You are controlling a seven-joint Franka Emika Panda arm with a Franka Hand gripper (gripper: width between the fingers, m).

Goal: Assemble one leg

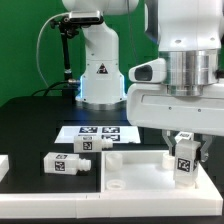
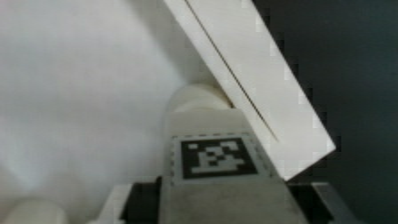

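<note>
My gripper is shut on a leg, a white block peg with a black-and-white tag, and holds it upright at the right end of the large flat white panel. In the wrist view the held leg sits between my fingers, its rounded tip over the panel close to the panel's raised edge. Whether the tip touches the panel I cannot tell. Two more legs lie on the table: one left of the panel, one just behind it.
The marker board lies behind the panel, in front of the arm's white base. A white piece shows at the exterior view's left edge. The tabletop is black.
</note>
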